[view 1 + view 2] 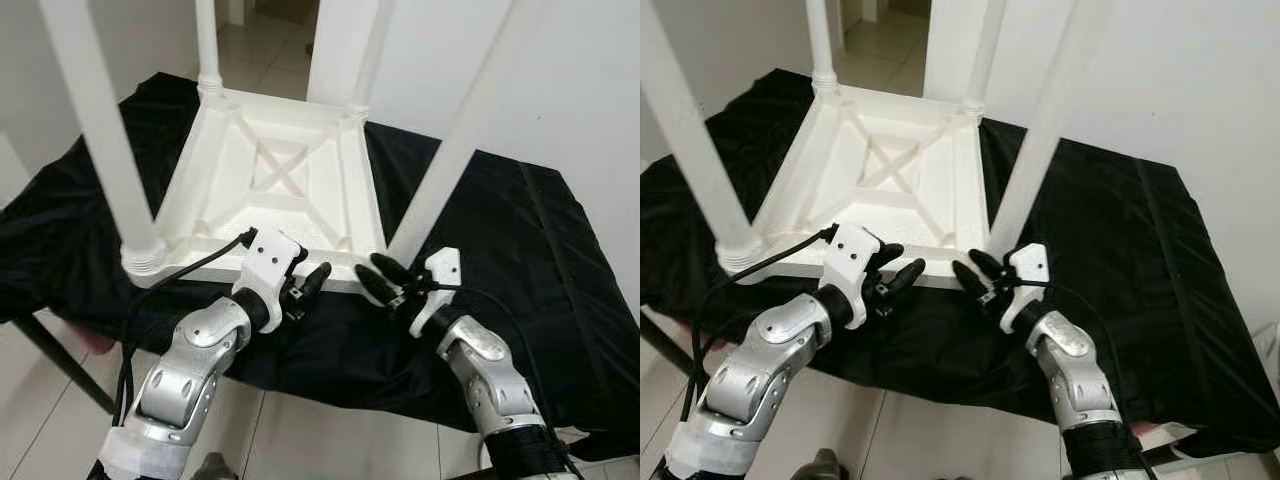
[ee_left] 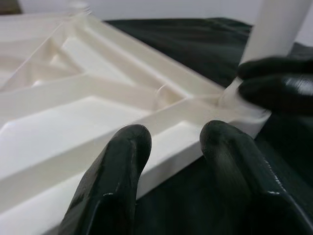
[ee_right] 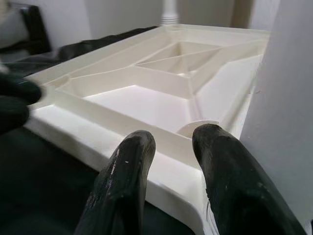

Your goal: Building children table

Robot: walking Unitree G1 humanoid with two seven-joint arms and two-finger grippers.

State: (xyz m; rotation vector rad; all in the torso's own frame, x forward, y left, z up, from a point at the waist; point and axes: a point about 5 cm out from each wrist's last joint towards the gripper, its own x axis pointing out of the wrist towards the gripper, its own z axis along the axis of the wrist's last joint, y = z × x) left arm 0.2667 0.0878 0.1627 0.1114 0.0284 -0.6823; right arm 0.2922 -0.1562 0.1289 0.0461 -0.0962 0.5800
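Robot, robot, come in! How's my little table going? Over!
Both hands, left hand and right hand, open at near edge. Table upside down on black cloth, four legs up. Nothing blocking.

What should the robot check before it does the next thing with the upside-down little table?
1. Table lies upside down, flat on the black cloth: ok.
2. All four legs standing in their corners, such as the near right leg: ok.
3. Legs pushed fully home: cannot tell.
4. Left gripper open at the table's near edge, holding nothing: ok.
5. Right gripper open beside the near right leg, holding nothing: ok.
6. Table's near edge sits close to the cloth's front edge: not ok, it could slip.
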